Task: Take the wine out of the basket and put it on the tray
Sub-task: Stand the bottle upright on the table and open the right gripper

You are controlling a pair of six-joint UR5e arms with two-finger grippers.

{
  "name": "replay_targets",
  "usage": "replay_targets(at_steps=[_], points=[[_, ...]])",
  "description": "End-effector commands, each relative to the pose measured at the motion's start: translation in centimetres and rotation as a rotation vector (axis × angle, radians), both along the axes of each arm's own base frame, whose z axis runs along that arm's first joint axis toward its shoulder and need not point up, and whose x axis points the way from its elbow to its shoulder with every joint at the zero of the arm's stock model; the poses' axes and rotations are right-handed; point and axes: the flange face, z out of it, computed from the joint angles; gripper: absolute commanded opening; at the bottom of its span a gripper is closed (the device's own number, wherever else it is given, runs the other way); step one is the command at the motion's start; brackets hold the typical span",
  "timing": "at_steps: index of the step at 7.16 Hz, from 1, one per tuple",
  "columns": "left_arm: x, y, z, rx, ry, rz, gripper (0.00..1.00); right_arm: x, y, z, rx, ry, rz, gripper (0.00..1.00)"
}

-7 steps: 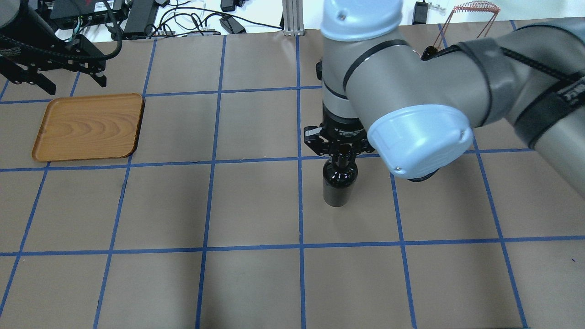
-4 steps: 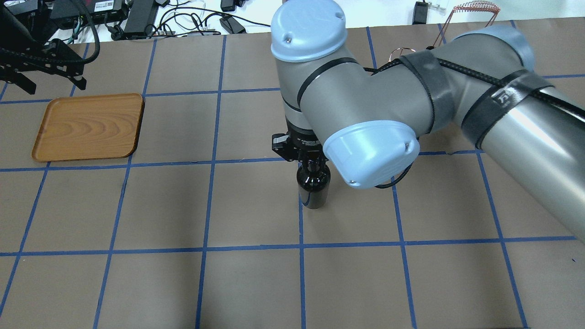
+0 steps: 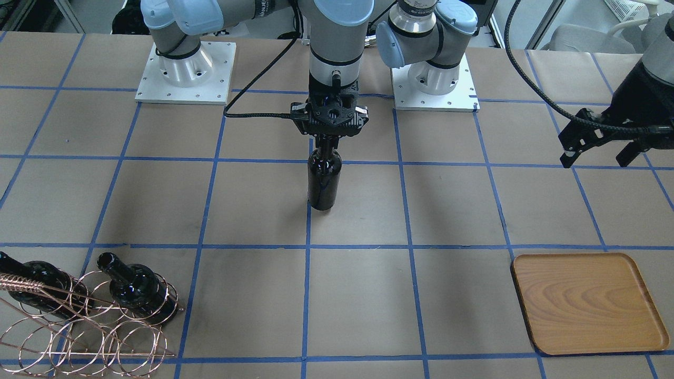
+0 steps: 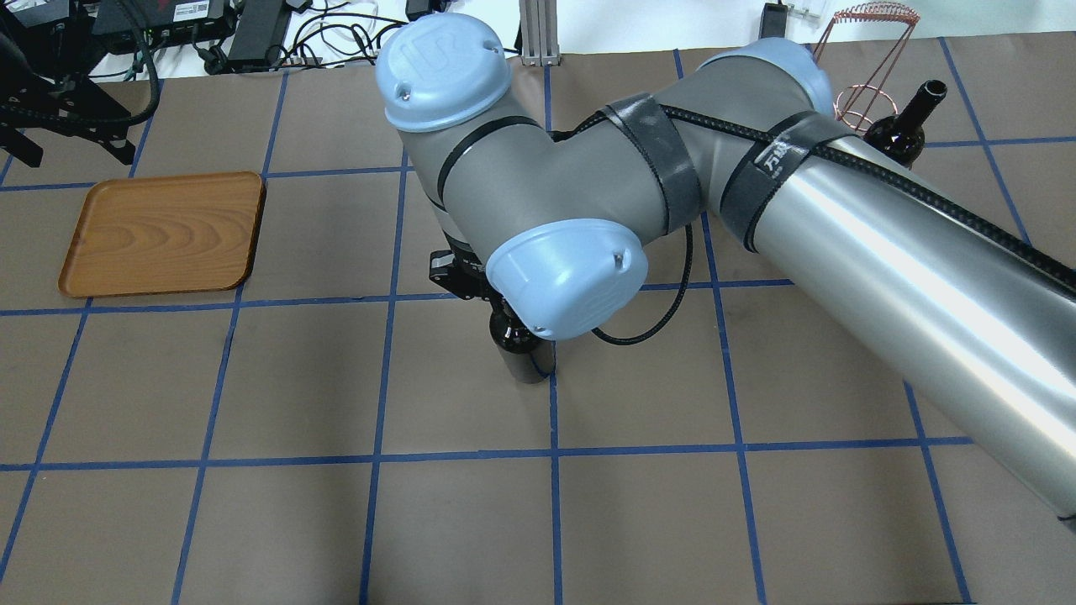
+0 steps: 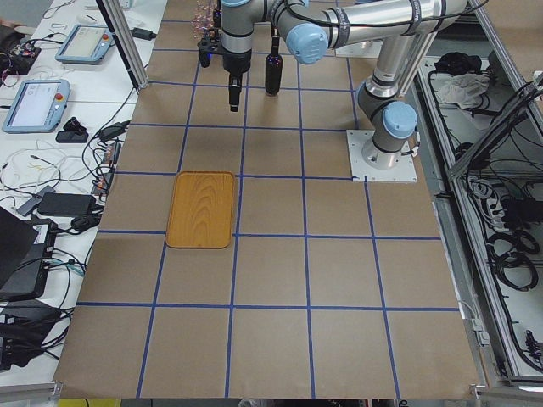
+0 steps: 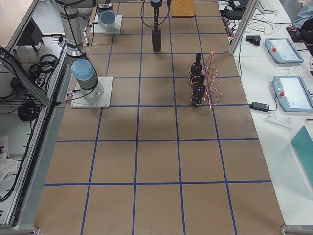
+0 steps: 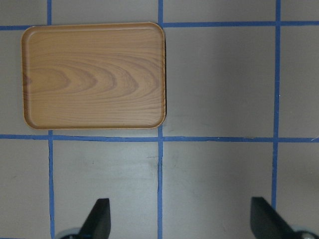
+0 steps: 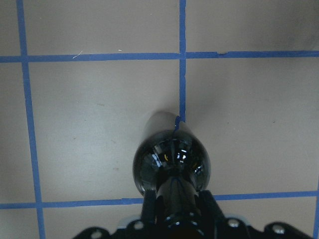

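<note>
Right gripper (image 3: 327, 141) vertical, clamped on upright wine (image 3: 323, 181) neck — mid-table.

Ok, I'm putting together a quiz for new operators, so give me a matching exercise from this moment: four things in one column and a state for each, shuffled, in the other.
Things
1. wine under the right gripper
2. tray
3. basket
4. left gripper

States
A. open, holding nothing
B. upright, gripped by the neck
C. two dark bottles resting in its rings
D. bare, lying flat on the table

Pairs: 1-B, 2-D, 3-C, 4-A
</note>
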Motion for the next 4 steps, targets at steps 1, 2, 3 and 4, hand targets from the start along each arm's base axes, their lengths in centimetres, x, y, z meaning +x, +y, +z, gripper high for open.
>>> replay_targets(at_steps=[1, 2, 3, 4], points=[[2.07, 0.15, 0.10, -0.006, -0.007, -0.015, 1.00, -0.16, 0.33, -0.26, 0.021, 0.013, 0.004, 0.08], [2.10, 0.16, -0.05, -0.005, 0.000, -0.012, 1.00, -0.10, 0.33, -0.23, 0.020, 0.008, 0.004, 0.08], [2.06, 0.17, -0.21, -0.004, 0.004, -0.013, 1.00, -0.09, 0.30, -0.20, 0.018, 0.006, 0.004, 0.14], [2.00, 0.12, -0.37, -0.001, 0.006, -0.011, 1.00, -0.06, 0.34, -0.20, 0.016, 0.010, 0.005, 0.28]])
